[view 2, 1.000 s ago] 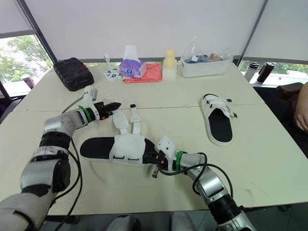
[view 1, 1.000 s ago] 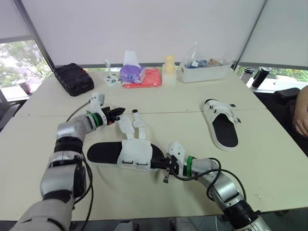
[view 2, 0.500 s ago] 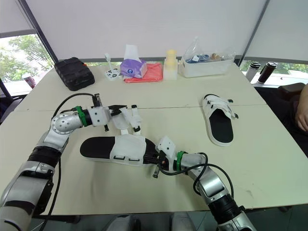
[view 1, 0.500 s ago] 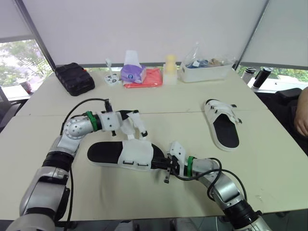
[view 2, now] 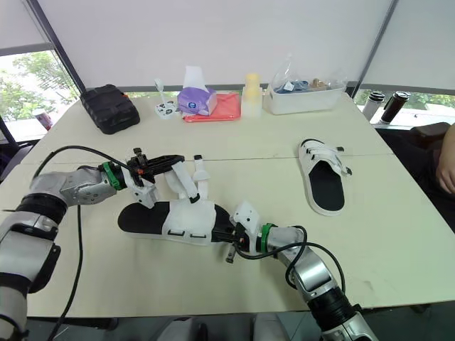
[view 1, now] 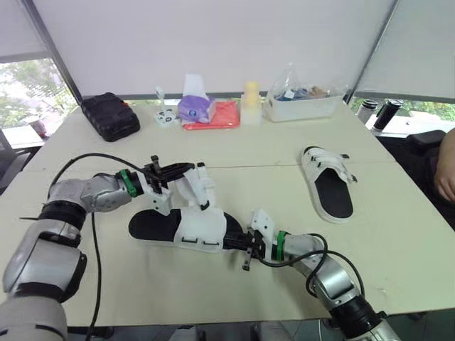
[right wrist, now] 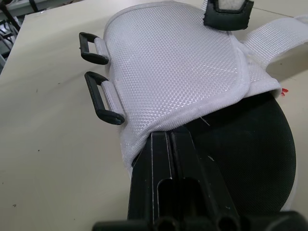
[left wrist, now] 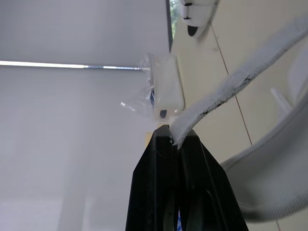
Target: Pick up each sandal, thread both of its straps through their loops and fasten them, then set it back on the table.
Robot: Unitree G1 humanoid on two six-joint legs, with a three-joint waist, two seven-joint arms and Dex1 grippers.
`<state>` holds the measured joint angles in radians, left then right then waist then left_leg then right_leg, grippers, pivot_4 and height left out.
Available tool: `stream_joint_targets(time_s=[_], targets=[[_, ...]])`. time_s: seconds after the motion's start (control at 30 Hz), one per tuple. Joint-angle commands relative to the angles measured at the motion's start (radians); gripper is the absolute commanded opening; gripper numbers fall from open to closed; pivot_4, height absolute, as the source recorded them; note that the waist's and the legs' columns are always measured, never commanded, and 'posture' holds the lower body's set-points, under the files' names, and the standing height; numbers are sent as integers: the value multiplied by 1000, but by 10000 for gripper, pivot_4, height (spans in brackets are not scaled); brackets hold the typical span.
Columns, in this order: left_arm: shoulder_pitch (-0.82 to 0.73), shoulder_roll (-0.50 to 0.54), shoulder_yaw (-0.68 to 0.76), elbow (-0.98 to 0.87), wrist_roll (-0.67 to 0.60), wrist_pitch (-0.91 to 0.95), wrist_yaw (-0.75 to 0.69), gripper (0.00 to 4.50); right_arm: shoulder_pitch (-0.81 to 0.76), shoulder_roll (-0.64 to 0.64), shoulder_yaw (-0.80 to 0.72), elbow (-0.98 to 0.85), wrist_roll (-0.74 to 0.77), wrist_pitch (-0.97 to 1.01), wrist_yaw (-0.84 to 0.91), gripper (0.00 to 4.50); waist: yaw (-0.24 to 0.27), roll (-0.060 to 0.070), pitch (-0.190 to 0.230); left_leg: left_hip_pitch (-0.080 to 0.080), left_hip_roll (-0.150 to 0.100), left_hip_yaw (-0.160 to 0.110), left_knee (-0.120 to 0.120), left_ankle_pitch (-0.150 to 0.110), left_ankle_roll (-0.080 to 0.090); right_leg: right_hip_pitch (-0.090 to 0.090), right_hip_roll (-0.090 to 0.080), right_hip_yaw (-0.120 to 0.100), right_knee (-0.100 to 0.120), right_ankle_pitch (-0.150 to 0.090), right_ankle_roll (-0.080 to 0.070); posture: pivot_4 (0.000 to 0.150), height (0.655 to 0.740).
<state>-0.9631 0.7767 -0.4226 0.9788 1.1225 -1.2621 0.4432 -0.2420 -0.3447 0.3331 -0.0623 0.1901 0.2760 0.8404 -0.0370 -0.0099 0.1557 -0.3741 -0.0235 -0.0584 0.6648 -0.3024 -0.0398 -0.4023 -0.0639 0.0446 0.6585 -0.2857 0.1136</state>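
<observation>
Since half a second ago the left arm has been swung out toward the robot's left, while the left gripper [view 1: 186,168] has been kept at a strap [view 1: 190,188] of the near sandal [view 1: 153,226]. The jaws of this gripper are closed partway along the strap, which is seen pinched between the two black fingers in the left wrist view, and the strap is drawn upward from the white upper. The second strap [view 1: 205,186], with a black tip, is seen just beside it. The near sandal is lying on the bench [view 1: 270,149] in front of the robot and has not been shifted. One end of it is clamped by the right gripper [right wrist: 166,137], whose jaws are closed on the rim of the white upper. Two black loops [right wrist: 103,103] at the side of the upper are not yet threaded. The other sandal [view 1: 328,181] is laid well apart on the robot's right, sole down.
</observation>
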Motion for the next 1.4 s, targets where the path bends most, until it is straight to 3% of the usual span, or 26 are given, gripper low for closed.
stream_joint_targets(time_s=[0.03, 0.27, 0.33, 0.43, 0.5, 0.57, 0.63, 0.67, 0.73, 0.87, 0.93, 1.03, 1.13, 1.4], targets=[[-29, 22, -124, -20, 142, 29, 213, 8941, 18, -10, -2, 47, -32, 20, -28, 0, 0, 0, 0, 0, 0, 0, 0, 0, 0, 0, 0, 0, 0, 0, 0, 1500, 7400], [-70, 43, -259, 14, 232, 112, 475, 44577, 7, -6, -3, 61, -31, 19, -25, 0, -1, -3, 1, 0, 0, 0, 0, 0, 0, 0, 0, -1, 0, 0, 0, 1500, 7400], [-75, 50, -244, 60, 178, 119, 448, 44901, 4, -7, -1, 67, -32, 16, -22, 0, -2, -3, 1, 0, 0, 0, 0, 0, 0, 0, 0, -1, 0, 0, 0, 1500, 7400], [-64, 48, -147, 205, -58, 33, 186, 44901, 1, -4, 3, 77, -34, 10, -23, 0, -4, -3, 1, 0, 0, 0, 0, 0, 0, 0, 0, -1, 1, 0, 0, 1500, 7400], [-52, 34, -64, 309, -244, -13, -83, 44901, -4, 0, 6, 89, -35, 4, -23, 0, -5, -3, 1, 0, 0, 0, 0, 0, 0, 0, 0, -1, 1, 0, 0, 1500, 7400], [-32, -12, 91, 385, -497, 42, -446, 44901, -8, 3, 8, 98, -34, -1, -23, 0, -4, -3, 1, 0, 0, 0, 0, 0, 0, 0, 0, -1, 1, 0, 0, 1500, 7400], [14, -79, 280, 300, -834, 325, -858, 44901, -12, 8, 10, 109, -33, -7, -21, 0, -4, -3, 1, 1, 0, 1, 0, 0, 0, 1, 0, -2, 1, 0, 0, 1500, 7400], [43, -109, 363, 182, -999, 594, -1033, 44901, -14, 12, 12, 116, -33, -10, -20, 0, -4, -3, 1, 1, 1, 1, 1, 0, 0, 2, 0, -2, 1, 0, 0, 1500, 7400], [121, -132, 446, -141, -1244, 1130, -1225, 44901, -18, 17, 16, 127, -33, -15, -16, 0, -11, -4, 2, 1, 3, -1, 1, 0, 0, 3, 1, -3, 2, 0, -1, 1500, 7400], [197, -121, 535, -655, -1625, 2061, -1255, 44901, -25, 28, 27, 141, -35, -19, -13, 0, -30, -5, 2, 0, 6, -4, 1, 0, 0, 1, 2, -2, 4, 0, -2, 1500, 7400], [174, -131, 607, -729, -1751, 2372, -1208, 44901, -27, 32, 30, 142, -36, -18, -15, 0, -33, -5, 2, 1, 5, -5, 1, 0, 0, 1, 1, -2, 4, 0, -2, 1500, 7400], [101, -172, 735, -710, -1832, 2697, -1117, 44901, -26, 34, 29, 147, -37, -21, -15, 0, -32, -5, 2, 4, 4, -5, 1, 0, 0, 3, 2, -2, 5, 0, -2, 1500, 7400], [46, -186, 788, -634, -1875, 2857, -1042, 44901, -23, 36, 27, 150, -37, -24, -18, 0, -32, -5, 2, 6, 3, -5, 1, 0, 0, 5, 3, -2, 5, 0, -2, 1500, 7400], [19, -274, 828, -476, -1972, 2877, -791, 44901, -24, 53, 27, 158, -39, -29, -32, 0, -28, -5, 1, 7, 4, -5, 0, 1, -1, 5, 0, -1, 5, 0, -2, 1500, 7400]])
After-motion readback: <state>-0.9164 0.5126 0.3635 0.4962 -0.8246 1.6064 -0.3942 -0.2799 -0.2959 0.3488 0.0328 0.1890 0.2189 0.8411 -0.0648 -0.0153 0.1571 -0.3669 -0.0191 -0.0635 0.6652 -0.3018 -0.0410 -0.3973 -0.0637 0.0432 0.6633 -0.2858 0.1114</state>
